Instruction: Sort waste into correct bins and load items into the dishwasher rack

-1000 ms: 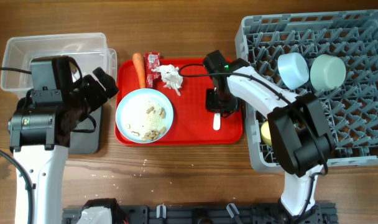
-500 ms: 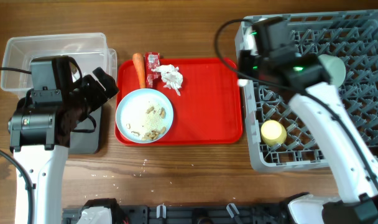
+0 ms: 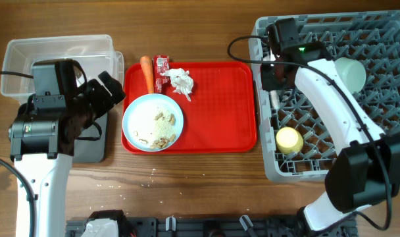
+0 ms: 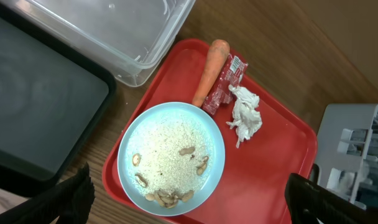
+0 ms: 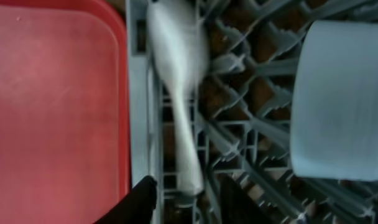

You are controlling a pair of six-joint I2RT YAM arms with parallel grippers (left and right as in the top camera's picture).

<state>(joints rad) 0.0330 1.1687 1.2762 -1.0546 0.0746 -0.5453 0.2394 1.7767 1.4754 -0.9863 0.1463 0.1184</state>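
Right wrist: we see the spoon (image 5: 180, 93) in the rack (image 5: 138, 112), right pincer (image 5: 188, 202) spread about its handle, perhaps not touching; left pincer (image 4: 198, 200) also spread.

The table (image 3: 200, 191) is seen to be of brown wood with a visible grain, while the tray (image 3: 220, 112) is made of smooth red plastic with a slight sheen and the dishwasher rack (image 3: 384, 39) of matt grey plastic. The clear bin (image 3: 62, 45) is formed of transparent, glossy plastic and the black bin (image 4: 33, 118) of dull, smooth plastic. The tissue (image 3: 181, 81) is shown as crumpled white paper, the wrapper (image 3: 162, 64) as shiny red film, and the spoon (image 5: 179, 93) as smooth white plastic.
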